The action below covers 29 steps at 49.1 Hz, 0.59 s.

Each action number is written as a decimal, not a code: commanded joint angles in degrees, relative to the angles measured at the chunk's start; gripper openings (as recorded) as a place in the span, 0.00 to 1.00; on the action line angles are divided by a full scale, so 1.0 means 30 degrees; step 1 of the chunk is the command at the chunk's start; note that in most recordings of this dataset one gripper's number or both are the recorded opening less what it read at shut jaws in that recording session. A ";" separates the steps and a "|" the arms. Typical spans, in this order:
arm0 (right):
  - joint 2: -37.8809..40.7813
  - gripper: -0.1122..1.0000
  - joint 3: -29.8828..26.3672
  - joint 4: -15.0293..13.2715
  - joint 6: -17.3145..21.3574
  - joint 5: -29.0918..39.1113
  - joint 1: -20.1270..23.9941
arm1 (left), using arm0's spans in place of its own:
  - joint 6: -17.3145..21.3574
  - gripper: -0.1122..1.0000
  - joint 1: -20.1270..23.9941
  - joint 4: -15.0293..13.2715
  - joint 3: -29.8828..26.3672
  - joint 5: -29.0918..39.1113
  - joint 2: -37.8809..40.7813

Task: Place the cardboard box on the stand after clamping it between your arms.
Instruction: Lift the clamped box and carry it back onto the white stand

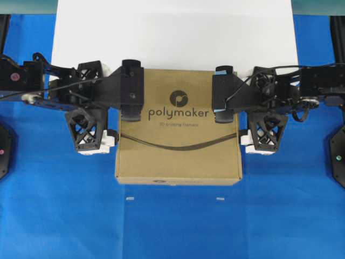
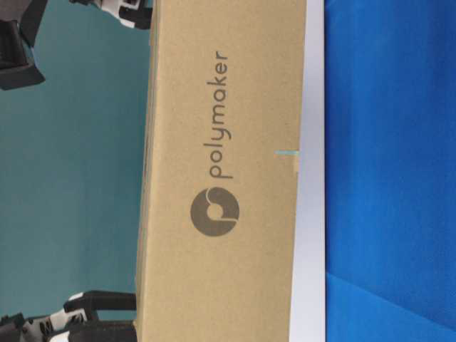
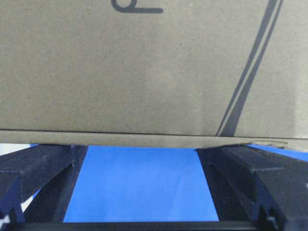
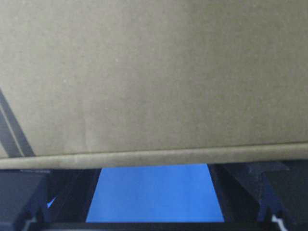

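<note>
The brown cardboard box (image 1: 178, 135) with the "polymaker" print is clamped between my two arms just in front of the white stand (image 1: 172, 38); its far edge meets the stand's front edge. My left gripper (image 1: 114, 102) is open, and its fingers (image 3: 38, 168) press on the box's left side. My right gripper (image 1: 241, 105) is open too, with its fingers (image 4: 240, 187) against the right side. Nothing lies between either pair of jaws. Each wrist view shows the box top (image 3: 144, 67) (image 4: 154, 72) with blue cloth below its edge. At table level, a strip of the stand (image 2: 313, 214) borders the box (image 2: 221, 178).
Blue cloth (image 1: 172, 226) covers the table in front of the box, with two small white marks (image 1: 131, 199) (image 1: 219, 199) on it. The black arm bases (image 1: 2, 151) (image 1: 338, 156) sit at the left and right edges. A teal wall (image 2: 71, 178) lies behind.
</note>
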 commanded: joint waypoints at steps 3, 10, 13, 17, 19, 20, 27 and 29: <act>-0.0117 0.99 -0.1846 0.0234 -0.0059 -0.1670 -0.0410 | 0.0264 0.89 0.0352 -0.0088 -0.1934 -0.0732 0.0088; 0.0117 0.99 -0.2256 0.0234 -0.0439 -0.1641 -0.0996 | 0.0850 0.89 0.1025 -0.0088 -0.2256 -0.0732 0.0322; 0.0293 0.99 -0.2402 0.0264 -0.0791 -0.1641 -0.1143 | 0.0996 0.89 0.1230 -0.0088 -0.2402 -0.0732 0.0439; 0.0439 0.99 -0.2607 0.0293 -0.1406 -0.1641 -0.1406 | 0.1172 0.89 0.1523 -0.0088 -0.2666 -0.0732 0.0615; 0.0527 0.99 -0.2725 0.0293 -0.1670 -0.1670 -0.1611 | 0.1289 0.89 0.1670 -0.0088 -0.2754 -0.0732 0.0703; 0.0557 0.99 -0.2783 0.0293 -0.1787 -0.1670 -0.1758 | 0.1318 0.89 0.1758 -0.0088 -0.2813 -0.0732 0.0762; 0.0791 0.99 -0.3252 0.0381 -0.2666 -0.1582 -0.2725 | 0.1904 0.89 0.2490 -0.0088 -0.3193 -0.0674 0.1143; 0.0908 0.99 -0.3428 0.0498 -0.3047 -0.1553 -0.2930 | 0.2168 0.89 0.2637 -0.0088 -0.3281 -0.0674 0.1230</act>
